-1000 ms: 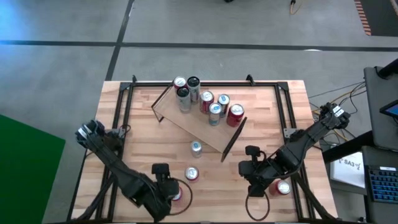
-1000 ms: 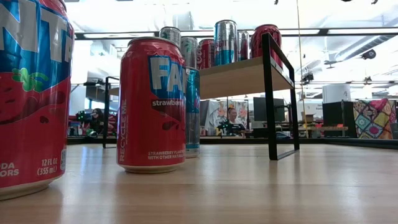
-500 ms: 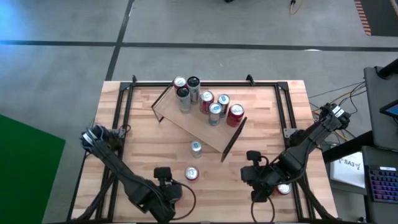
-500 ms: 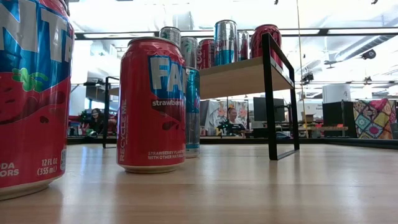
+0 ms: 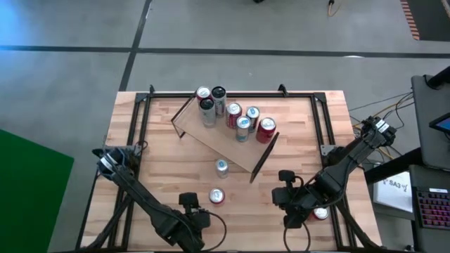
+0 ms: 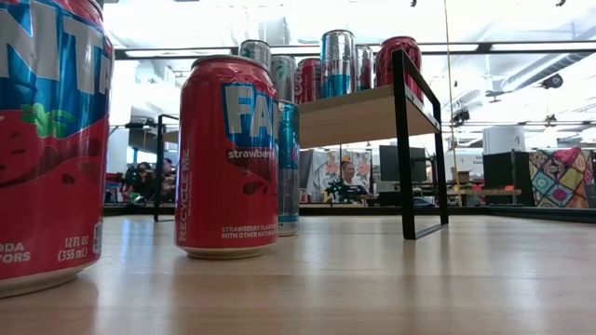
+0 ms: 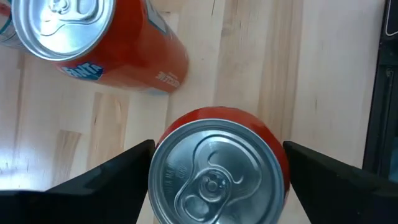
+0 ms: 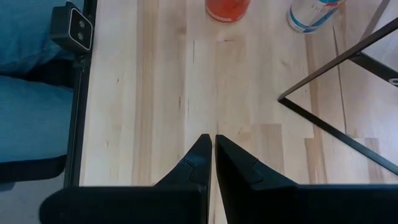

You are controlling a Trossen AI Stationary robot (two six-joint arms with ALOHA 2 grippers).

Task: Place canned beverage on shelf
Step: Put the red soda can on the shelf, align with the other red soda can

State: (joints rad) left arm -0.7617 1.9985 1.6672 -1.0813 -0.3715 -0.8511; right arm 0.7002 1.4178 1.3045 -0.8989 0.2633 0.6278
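Observation:
A red can (image 7: pixel 217 174) stands on the table near the front edge, between the fingers of my left gripper (image 7: pixel 219 146). In the high view my left gripper (image 5: pixel 191 219) hides it; in the low view this can (image 6: pixel 51 140) fills the left side. A second red can (image 5: pixel 216 197) and a small blue-and-silver can (image 5: pixel 221 166) stand farther back. The shelf (image 5: pixel 211 137), a light-wood plank with black end frames, carries several cans. My right gripper (image 5: pixel 287 200) is shut and empty at the front right, also in its wrist view (image 8: pixel 213 142). My left gripper has the red can's upper side wall (image 7: pixel 287 163) between its two fingers (image 7: pixel 124 168), one on each opposite side. The fingers come from above, slanting down. The can stands upright with its base on the table.
A third red can (image 5: pixel 320 213) stands partly under my right arm. A black frame (image 5: pixel 144 112) runs along the table's edges. A small black camera box (image 8: pixel 71 25) sits at the table's near edge. Bare wood lies between the loose cans and my right gripper.
My left gripper has gone a little toward the table's right and near edge, over the red can, which it now covers in the high view. In the low view that can has shifted slightly. My right arm has drawn slightly toward the third can.

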